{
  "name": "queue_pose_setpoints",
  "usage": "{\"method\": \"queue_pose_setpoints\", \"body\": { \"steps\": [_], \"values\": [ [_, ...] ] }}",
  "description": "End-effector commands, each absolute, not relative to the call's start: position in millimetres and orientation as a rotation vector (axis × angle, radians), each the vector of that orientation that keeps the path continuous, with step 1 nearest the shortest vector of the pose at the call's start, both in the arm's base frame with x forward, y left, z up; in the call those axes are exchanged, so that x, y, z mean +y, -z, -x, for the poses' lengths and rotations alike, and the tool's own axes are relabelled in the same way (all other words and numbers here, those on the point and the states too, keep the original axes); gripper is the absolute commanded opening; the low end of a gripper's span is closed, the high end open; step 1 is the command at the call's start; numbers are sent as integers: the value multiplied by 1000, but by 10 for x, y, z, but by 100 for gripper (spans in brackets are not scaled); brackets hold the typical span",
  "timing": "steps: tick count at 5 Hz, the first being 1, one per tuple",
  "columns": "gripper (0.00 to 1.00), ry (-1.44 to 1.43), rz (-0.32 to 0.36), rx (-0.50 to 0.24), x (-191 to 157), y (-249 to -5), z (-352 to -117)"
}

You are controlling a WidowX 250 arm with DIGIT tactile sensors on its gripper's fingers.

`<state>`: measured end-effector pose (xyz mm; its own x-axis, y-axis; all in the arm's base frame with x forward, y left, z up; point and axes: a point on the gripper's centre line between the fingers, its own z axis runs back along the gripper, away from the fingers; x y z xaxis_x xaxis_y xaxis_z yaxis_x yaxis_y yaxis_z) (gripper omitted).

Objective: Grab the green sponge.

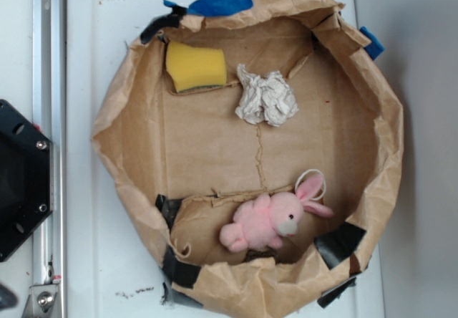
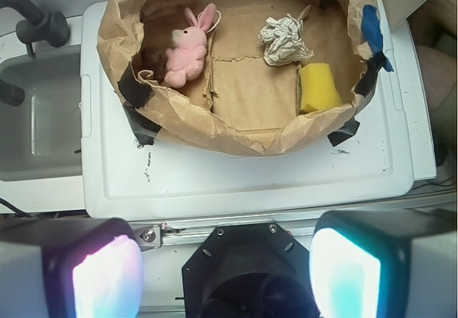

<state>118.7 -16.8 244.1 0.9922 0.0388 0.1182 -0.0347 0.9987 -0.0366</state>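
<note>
surface (image 2: pixel 236 182): white and flat; it holds the big paper nest
nest (image 1: pixel 125 114): brown paper with tall crumpled walls and black tape; all three small things sit inside it
bunny (image 1: pixel 268 219): pink and soft; it lies at the far end from the sponge, well apart; leave it alone
end effector (image 2: pixel 225 271): its two pads are spread wide with nothing between them; it hangs back from the nest, above the robot's base
paper ball (image 1: pixel 266 97): white and crumpled; just beside the sponge, so come down on the sponge's other side
sponge (image 1: pixel 195 66): it looks yellow, not green; it sits close to the nest wall; go up and over the wall first; then drop straight down and pinch it across its short sides; squeeze gently, as it is squishy
</note>
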Motion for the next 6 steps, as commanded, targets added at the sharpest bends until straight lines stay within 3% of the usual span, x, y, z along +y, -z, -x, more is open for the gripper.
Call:
{"method": "queue_pose_setpoints", "body": {
  "steps": [1, 3, 4, 5, 6],
  "values": [
    [100, -37, 34, -119, -168, -2441, -1187],
    [100, -66, 2, -99, -124, -2389, -1903],
    [100, -73, 11, -96, -44, -2225, -2227],
    [100, -22, 20, -96, 94, -1983, -2409],
    [100, -50, 23, -79, 247, -1701, -2394]
  ]
}}
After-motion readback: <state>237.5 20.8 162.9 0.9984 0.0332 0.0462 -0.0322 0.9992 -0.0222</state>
